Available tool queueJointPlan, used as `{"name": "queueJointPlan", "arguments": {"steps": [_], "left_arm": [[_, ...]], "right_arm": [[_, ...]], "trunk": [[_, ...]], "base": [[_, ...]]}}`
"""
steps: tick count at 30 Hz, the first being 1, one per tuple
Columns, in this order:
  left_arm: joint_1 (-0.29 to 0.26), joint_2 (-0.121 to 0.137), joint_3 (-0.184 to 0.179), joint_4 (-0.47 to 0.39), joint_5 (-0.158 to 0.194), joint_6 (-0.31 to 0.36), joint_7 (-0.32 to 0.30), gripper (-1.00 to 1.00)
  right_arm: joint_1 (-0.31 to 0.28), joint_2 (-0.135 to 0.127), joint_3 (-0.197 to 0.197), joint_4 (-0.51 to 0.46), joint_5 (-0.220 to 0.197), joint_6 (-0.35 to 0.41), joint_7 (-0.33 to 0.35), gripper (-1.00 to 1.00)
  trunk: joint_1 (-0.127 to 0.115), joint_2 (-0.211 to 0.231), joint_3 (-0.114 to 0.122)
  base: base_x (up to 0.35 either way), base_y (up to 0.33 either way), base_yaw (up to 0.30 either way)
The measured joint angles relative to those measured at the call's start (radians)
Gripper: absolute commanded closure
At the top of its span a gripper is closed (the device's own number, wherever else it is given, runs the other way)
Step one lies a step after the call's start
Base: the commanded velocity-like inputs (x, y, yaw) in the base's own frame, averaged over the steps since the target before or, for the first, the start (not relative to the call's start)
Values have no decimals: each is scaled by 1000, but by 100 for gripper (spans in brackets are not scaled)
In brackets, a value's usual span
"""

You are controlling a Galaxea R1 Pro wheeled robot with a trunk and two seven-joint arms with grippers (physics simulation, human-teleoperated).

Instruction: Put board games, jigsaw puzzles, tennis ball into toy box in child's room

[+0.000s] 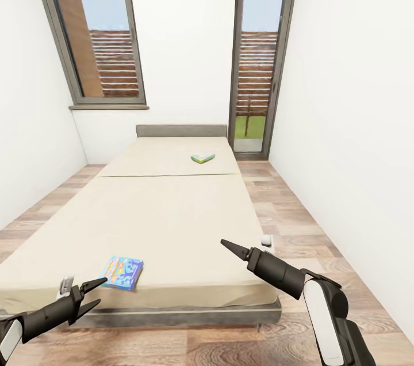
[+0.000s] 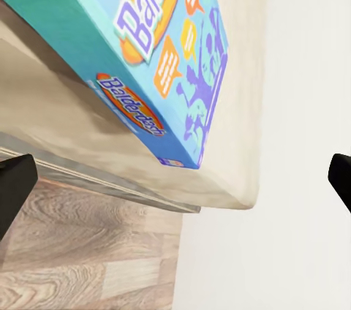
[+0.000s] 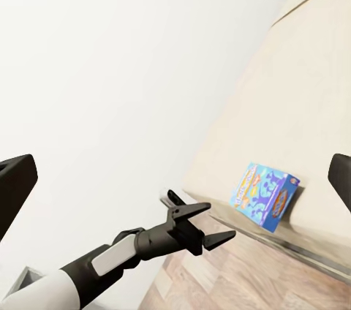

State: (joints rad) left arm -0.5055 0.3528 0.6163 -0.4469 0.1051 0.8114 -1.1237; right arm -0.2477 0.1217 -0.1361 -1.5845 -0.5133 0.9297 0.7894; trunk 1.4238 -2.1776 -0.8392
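Note:
Two board games lie on the beige bed (image 1: pixel 172 210). A blue one (image 1: pixel 122 272) sits near the bed's front left corner. A pale one with a green edge (image 1: pixel 203 157) lies close to the grey headboard. My left gripper (image 1: pixel 102 291) is open just short of the blue game, at the bed's front edge. In the left wrist view that game (image 2: pixel 146 47) reads "Balderdash" and lies ahead of the open fingers (image 2: pixel 11 186). My right gripper (image 1: pixel 230 247) hovers over the bed's front right part, open and empty. The right wrist view shows the blue game (image 3: pixel 265 197) and my left gripper (image 3: pixel 212 226).
The room is narrow, with white walls on both sides. A tall window (image 1: pixel 95 26) and a glass door (image 1: pixel 259 55) stand behind the headboard (image 1: pixel 181 130). Wood-plank floor (image 1: pixel 299 222) runs along the bed's right side and in front of it.

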Motion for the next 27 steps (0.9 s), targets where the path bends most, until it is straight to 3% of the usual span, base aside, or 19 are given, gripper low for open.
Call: {"name": "queueJointPlan", "arguments": {"steps": [6, 20, 27], "left_arm": [[0, 0, 0, 0, 1, 1, -3, -100], [0, 0, 1, 0, 1, 4, -4, -100], [0, -10, 3, 0, 0, 0, -5, -100]], "right_arm": [[0, 0, 0, 0, 0, 0, 0, -100], [0, 0, 1, 0, 1, -28, 2, -100], [0, 4, 11, 11, 15, -28, -4, -100]], "trunk": [[0, 0, 0], [54, -98, -44], [54, -98, -44]], "base": [[4, 5, 0], [0, 0, 0], [0, -4, 0]]}}
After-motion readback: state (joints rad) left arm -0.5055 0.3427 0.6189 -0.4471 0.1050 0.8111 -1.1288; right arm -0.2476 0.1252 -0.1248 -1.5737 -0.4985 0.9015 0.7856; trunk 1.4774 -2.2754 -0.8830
